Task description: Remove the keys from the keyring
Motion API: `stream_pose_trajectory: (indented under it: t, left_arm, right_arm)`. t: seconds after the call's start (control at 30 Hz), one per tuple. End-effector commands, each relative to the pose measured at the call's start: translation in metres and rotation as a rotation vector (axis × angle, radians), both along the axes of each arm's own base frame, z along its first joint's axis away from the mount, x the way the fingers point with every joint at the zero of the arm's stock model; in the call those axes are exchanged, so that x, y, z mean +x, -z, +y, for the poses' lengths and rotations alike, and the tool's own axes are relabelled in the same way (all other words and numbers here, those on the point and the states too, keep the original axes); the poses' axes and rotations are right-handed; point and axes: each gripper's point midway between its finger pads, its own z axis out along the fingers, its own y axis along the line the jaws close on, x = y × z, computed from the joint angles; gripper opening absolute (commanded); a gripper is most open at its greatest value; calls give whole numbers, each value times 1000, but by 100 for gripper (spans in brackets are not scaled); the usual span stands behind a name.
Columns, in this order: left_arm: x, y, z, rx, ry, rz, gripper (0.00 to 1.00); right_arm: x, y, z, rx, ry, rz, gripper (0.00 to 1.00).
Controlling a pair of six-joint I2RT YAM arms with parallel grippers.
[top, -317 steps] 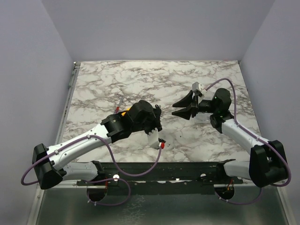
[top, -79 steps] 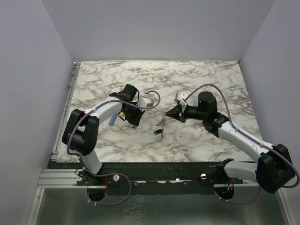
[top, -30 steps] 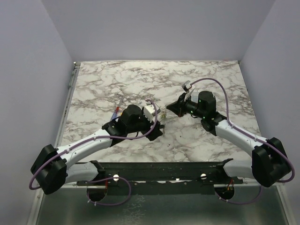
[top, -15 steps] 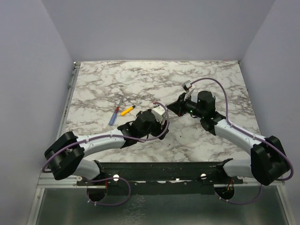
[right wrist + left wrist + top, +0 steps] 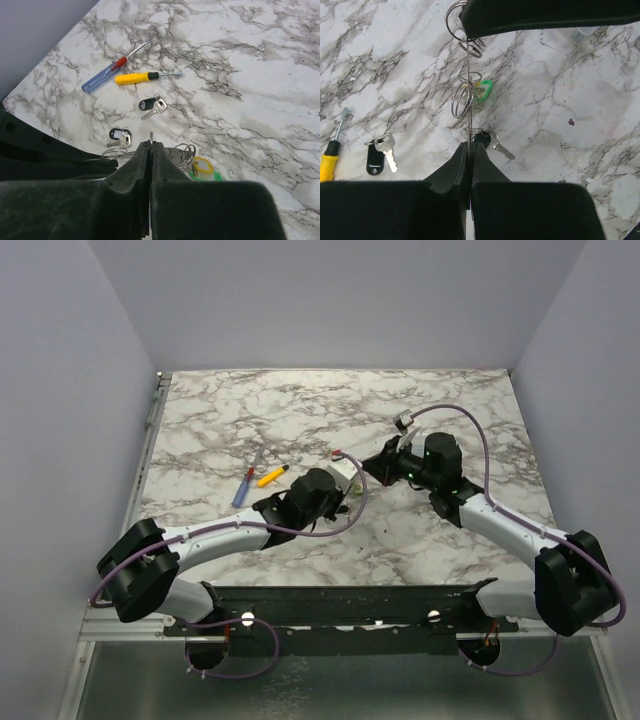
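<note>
The keyring is a bunch of wire rings strung taut between both grippers above the table. My left gripper is shut on its lower wire. My right gripper is shut on the upper loops. A green tag and a yellow tag hang from the rings. One key with a black tag lies loose on the table, also in the right wrist view. A second black-headed key sits just past my left fingertips; I cannot tell whether it is on the ring.
A yellow screwdriver and a blue and red screwdriver lie to the left on the marble table. In the top view the two grippers meet near the middle, left gripper, right gripper.
The left arm moved down and turned, and its gripper closed in on the keyring beside the right gripper. The right gripper has moved down and sideways a little and closed.
</note>
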Motion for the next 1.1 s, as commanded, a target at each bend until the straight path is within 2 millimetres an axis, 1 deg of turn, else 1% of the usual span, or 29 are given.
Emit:
stream_pose_trajectory:
  t: [0.0,0.03,0.13,0.17,0.2,0.27,0.4,0.43,0.5,0.57,0.67,0.73,0.83,0.93,1.07]
  left_arm:
    - [8,-33,2,61,65,-111,0]
    - [8,-38,3,76,93,-126,0]
    - [8,-53,4,140,168,-168,0]
    - [8,-58,3,162,199,-173,0]
    - [7,-64,0,179,240,-176,0]
    - [6,-74,-3,228,306,-184,0]
    - [-6,-91,-10,307,490,-184,0]
    - [-7,-102,-13,314,518,-193,0]
    - [-9,-107,-14,343,557,-183,0]
    - [-13,-108,-14,373,604,-169,0]
    - [-19,-111,-16,397,663,-145,0]
    - [-27,-110,-15,416,714,-113,0]
    - [-42,-102,-13,447,790,-54,0]
    - [-63,-95,-14,454,885,3,0]
    - [-103,-83,-13,475,1050,118,0]
  right_arm:
    - [10,-19,-15,25,49,-26,7]
    - [12,-23,-19,34,54,-32,13]
    - [15,-37,-29,49,54,-46,47]
    - [17,-42,-33,55,57,-52,56]
    - [18,-48,-37,60,59,-63,62]
    - [20,-59,-43,56,63,-81,73]
    - [22,-77,-53,45,61,-117,85]
    - [22,-81,-56,42,57,-127,89]
    - [23,-89,-62,40,57,-141,99]
    - [26,-97,-70,35,75,-150,100]
    - [30,-116,-81,37,93,-186,100]
    - [32,-124,-86,30,101,-202,100]
    - [32,-132,-88,6,97,-229,100]
    - [31,-135,-88,-8,86,-237,100]
    - [36,-122,-88,-24,84,-217,100]
